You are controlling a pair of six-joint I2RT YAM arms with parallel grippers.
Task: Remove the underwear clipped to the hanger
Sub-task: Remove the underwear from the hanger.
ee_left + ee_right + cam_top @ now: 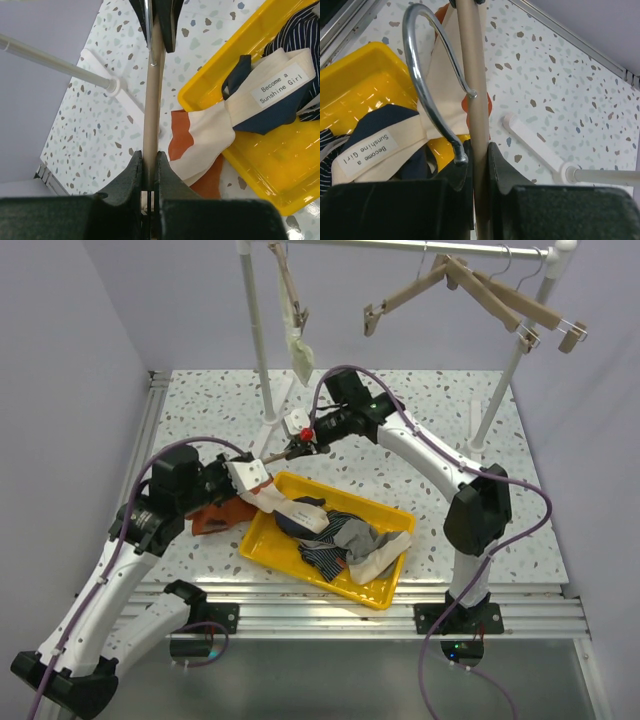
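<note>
A beige wooden hanger (281, 451) is held low over the table by both grippers. My left gripper (258, 470) is shut on one end of its bar (152, 100). My right gripper (303, 438) is shut on the bar (476, 90) beside the metal hook (425, 85). An orange-red brief (215, 517) with a cream waistband (200, 142) lies below the hanger, draped over the yellow tray's rim (262, 540). I cannot tell whether it is clipped. Navy, striped and grey-white briefs (340, 535) lie in the tray. A pale cream-green brief (300, 350) hangs clipped on a rack hanger.
A white clothes rack stands at the back, with its left post (255, 340) and foot (535, 150) close to the right gripper. Its right post (503, 390) stands farther off. Several bare wooden hangers (480, 290) hang on the rail.
</note>
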